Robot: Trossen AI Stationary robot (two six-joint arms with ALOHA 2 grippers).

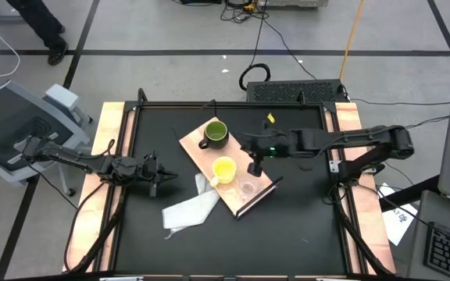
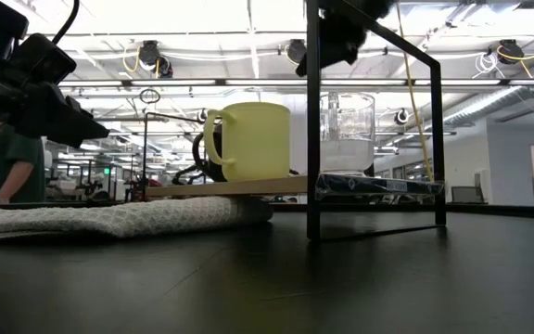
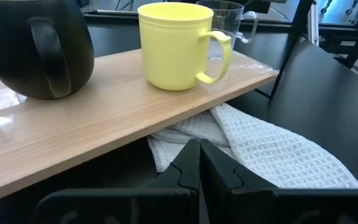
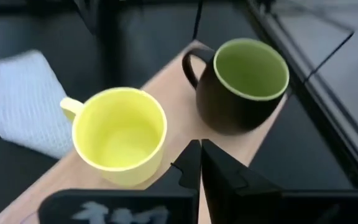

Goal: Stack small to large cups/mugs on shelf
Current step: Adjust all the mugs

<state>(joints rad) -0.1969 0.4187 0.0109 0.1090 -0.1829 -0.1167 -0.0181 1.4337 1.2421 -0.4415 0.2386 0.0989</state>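
Black tabletop (image 1: 287, 226), grey room floor beyond. Wooden shelf (image 1: 198, 148) carries green mug (image 1: 215, 133), yellow mug (image 1: 223, 169), clear cup (image 1: 248, 188). My right gripper (image 1: 254, 169) above the shelf and left gripper (image 1: 156, 183) beside it, both closed, empty.

Light-wood shelf (image 3: 104, 118), waffle-weave cloth (image 3: 272, 155) — matt yellow mug (image 3: 176, 43), clear plastic cup (image 2: 347, 130).

Grey floor (image 1: 170, 31) w/ black tape lines

no readable text, labels or signs
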